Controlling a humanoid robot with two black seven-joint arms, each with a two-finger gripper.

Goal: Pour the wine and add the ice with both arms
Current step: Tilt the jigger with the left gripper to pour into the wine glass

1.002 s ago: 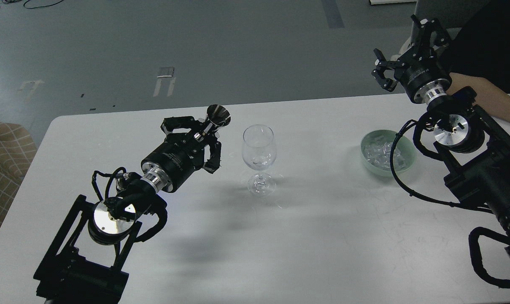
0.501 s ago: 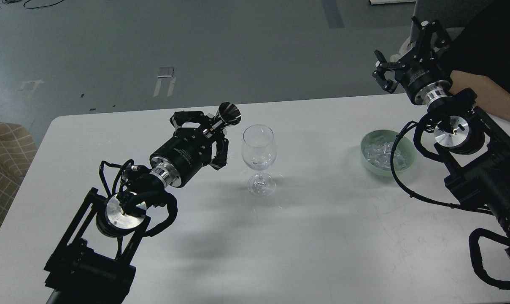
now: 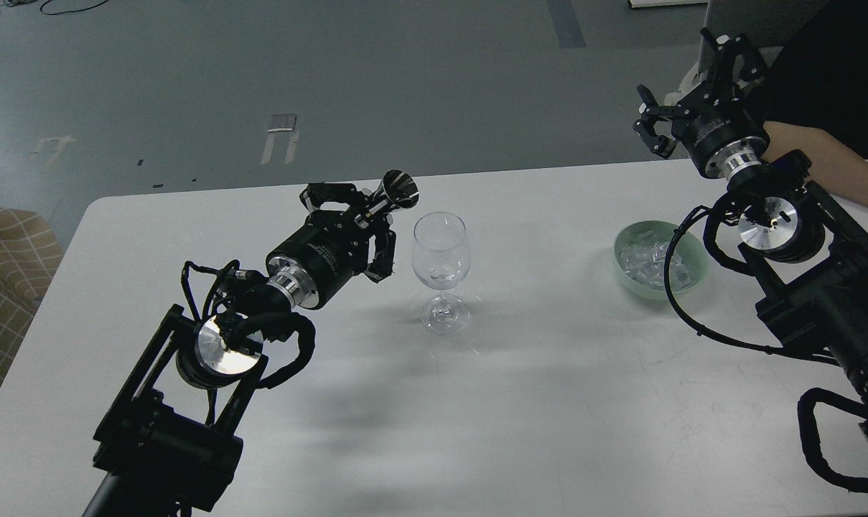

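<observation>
A clear stemmed wine glass stands upright at the middle of the white table, with a small glinting bit at the bottom of its bowl. My left gripper is shut on a small dark metal cone-shaped cup, which is tipped sideways with its mouth toward the glass, just left of and above the rim. Ice lies in a pale green bowl at the right. My right gripper is open and empty, held high beyond the bowl, past the table's far edge.
A person's bare arm rests at the table's far right corner, close behind my right wrist. A checked seat stands left of the table. Grey floor lies beyond the far edge.
My left arm has moved right and forward, carrying the metal cup from left of the glass to close beside its rim. My right gripper has stayed still.
</observation>
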